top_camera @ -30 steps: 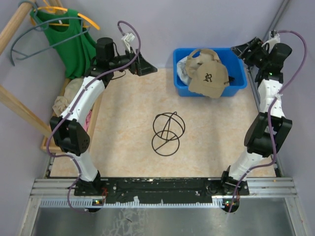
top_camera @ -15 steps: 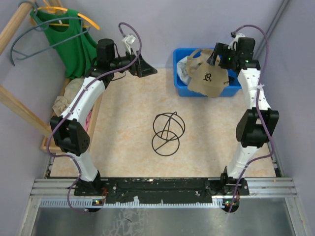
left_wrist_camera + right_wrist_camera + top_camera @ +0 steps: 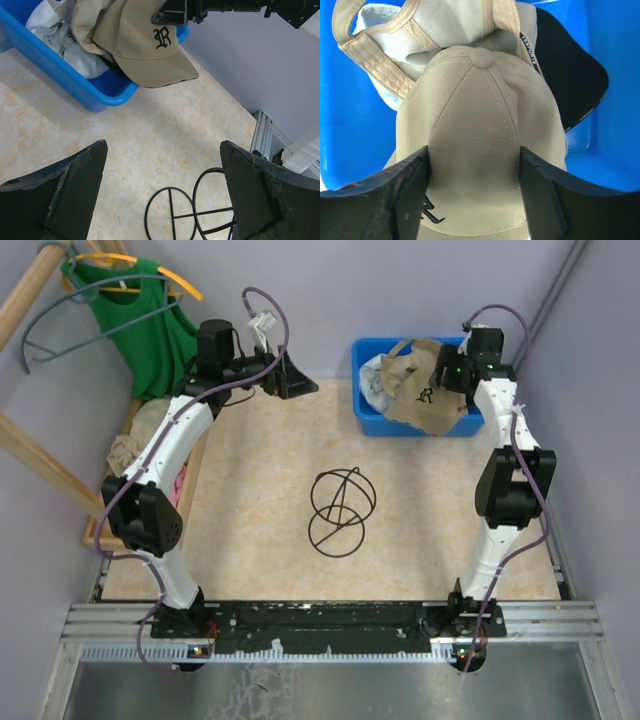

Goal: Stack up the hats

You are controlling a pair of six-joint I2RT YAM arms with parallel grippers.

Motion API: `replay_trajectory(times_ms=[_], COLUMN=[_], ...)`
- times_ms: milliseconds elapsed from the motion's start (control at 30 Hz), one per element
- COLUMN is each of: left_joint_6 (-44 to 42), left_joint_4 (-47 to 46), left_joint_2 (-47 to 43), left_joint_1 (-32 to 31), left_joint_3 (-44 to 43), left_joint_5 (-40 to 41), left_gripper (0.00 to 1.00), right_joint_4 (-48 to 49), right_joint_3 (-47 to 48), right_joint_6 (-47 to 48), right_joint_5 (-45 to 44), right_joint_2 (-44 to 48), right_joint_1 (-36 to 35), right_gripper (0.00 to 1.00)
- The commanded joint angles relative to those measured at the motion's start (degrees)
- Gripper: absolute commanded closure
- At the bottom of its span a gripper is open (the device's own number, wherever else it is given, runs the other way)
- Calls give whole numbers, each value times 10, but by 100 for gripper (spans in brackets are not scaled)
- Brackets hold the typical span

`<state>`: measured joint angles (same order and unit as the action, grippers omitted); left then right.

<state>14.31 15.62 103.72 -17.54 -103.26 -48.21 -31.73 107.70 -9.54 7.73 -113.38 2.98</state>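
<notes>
Four caps are lying heaped in the blue bin at the table's far right corner, none stacked on the table yet.
Left arm is reaching over the table's far left, its left gripper hanging above the bare surface with the jaws spread wide and nothing between them. Top tan cap is sitting crown-up on the heap, its brim overhanging the bin's near wall; a second tan cap, a white cap and a black cap are lying beneath it. Wire-frame sphere is resting mid-table, well apart from the bin. Right gripper is straddling the top tan cap's crown, fingers against the fabric on either side; whether they are pinching it cannot be told.
</notes>
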Motion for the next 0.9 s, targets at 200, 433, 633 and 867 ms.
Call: replay_trajectory(times_ms=[200, 433, 633, 867], left_joint_6=[0, 54, 94, 194], left_joint_4=[6, 1, -9, -97], left_joint_2=[13, 43, 61, 51], left_joint_1=[-3, -3, -3, -3], left_joint_3=[-40, -98, -124, -92], left_joint_5=[-2, -32, -59, -102], left_gripper=[5, 2, 0, 0], right_joint_4=[-2, 11, 48, 169], right_joint_3=[20, 44, 9, -67], right_joint_6=[18, -13, -18, -88], right_joint_5=[23, 125, 206, 391], right_joint_2=[13, 83, 149, 211], right_joint_1=[6, 38, 49, 62], right_gripper=[93, 96, 96, 97])
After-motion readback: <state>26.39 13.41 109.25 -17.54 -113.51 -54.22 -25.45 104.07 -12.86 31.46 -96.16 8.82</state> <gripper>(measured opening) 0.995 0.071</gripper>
